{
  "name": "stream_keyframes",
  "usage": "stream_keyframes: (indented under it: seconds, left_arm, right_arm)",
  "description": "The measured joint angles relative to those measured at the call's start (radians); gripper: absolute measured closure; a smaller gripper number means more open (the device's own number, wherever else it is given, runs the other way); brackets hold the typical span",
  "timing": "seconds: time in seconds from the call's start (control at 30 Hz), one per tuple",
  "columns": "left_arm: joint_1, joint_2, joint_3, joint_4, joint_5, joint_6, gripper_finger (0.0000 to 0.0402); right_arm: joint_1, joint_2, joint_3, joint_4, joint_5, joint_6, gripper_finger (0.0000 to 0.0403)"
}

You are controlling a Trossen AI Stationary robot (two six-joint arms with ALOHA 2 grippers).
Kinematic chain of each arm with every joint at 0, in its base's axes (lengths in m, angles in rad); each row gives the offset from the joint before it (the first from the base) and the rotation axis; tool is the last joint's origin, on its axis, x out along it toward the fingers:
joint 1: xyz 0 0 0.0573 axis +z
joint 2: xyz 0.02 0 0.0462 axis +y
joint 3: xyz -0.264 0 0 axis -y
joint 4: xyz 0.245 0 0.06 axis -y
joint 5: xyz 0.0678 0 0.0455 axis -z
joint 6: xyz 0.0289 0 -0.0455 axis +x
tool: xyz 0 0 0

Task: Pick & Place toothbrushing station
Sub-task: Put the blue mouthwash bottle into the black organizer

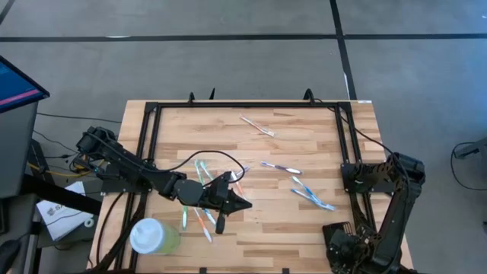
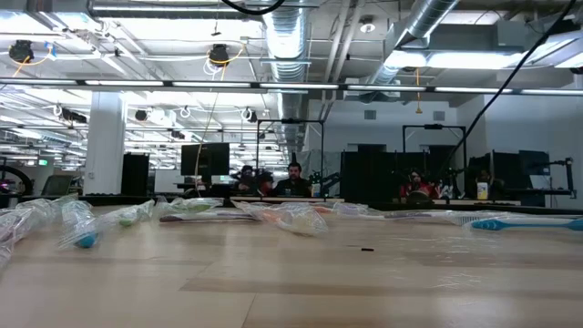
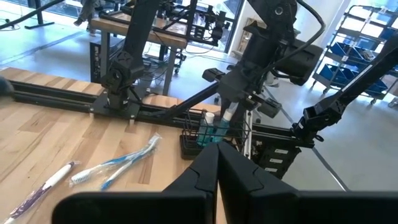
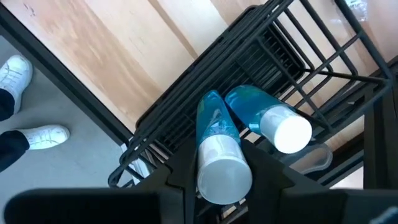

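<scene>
The toothbrushing station (image 4: 249,56) is a black wire holder at the table's near right corner (image 1: 340,230), also in the left wrist view (image 3: 191,142). Two blue tubes with white caps stand in it. My right gripper (image 4: 224,168) hangs over it, pointing down, shut on one tube (image 4: 214,124). The other tube (image 4: 273,121) leans beside it. My left gripper (image 1: 242,204) hovers shut and empty over the table's middle, above several wrapped toothbrushes (image 1: 199,199). My right gripper pinches one blue tube by its white-capped upper end (image 4: 222,163) between its two fingers (image 4: 183,163). The fingers come from above, pointing down. The tube stands slightly tilted, its lower end down among the holder's wires.
A pale green cup with a white lid (image 1: 152,236) stands at the near left. More wrapped toothbrushes (image 1: 312,196) lie right of centre and one lies at the far side (image 1: 257,126). A black frame rail (image 1: 251,105) runs around the table's edges.
</scene>
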Motion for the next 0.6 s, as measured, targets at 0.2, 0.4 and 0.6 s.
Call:
stream_keyframes:
  seconds: [0.2,0.4,0.6]
  left_arm:
    - [-0.001,0.0,0.0,0.003,0.0,0.0,0.0401]
    - [-0.005,0.0,0.0,0.005,0.0,0.0,0.0401]
    - [-0.005,0.0,0.0,0.005,0.0,0.0,0.0401]
  right_arm:
    - [0.002,0.001,-0.044,0.044,-0.026,0.018,0.0314]
    - [0.006,0.001,-0.044,0.032,-0.031,0.038,0.0314]
    - [-0.004,0.001,-0.044,0.043,-0.035,0.075,0.0314]
